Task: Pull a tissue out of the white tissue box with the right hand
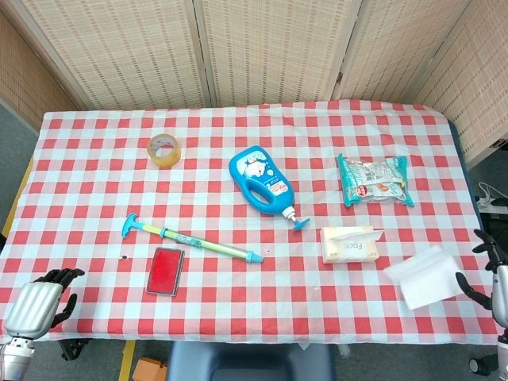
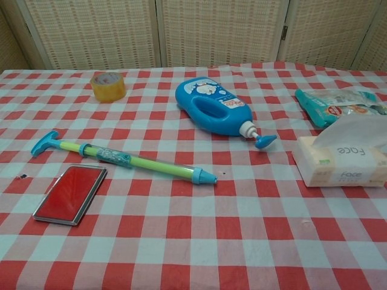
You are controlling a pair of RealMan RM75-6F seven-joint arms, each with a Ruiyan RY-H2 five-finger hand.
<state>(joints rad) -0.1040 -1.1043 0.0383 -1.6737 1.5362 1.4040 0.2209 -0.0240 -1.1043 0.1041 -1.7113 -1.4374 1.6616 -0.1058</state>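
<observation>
The white tissue box (image 1: 349, 244) lies on the right side of the checked table; the chest view shows it (image 2: 341, 162) with a fresh tissue (image 2: 363, 130) sticking up from its slot. A pulled-out white tissue (image 1: 425, 275) is spread out loose near the table's right front corner, free of the box. My right hand (image 1: 490, 274) shows at the frame's right edge, just right of that tissue, fingers apart and holding nothing. My left hand (image 1: 38, 304) hangs off the front left corner, empty, fingers loosely bent. Neither hand appears in the chest view.
A blue bottle (image 1: 260, 181) lies mid-table, and a teal snack packet (image 1: 374, 179) behind the box. On the left are a green-and-blue pump stick (image 1: 194, 237), a red flat case (image 1: 165, 271) and a tape roll (image 1: 164, 150). Woven screens stand behind the table.
</observation>
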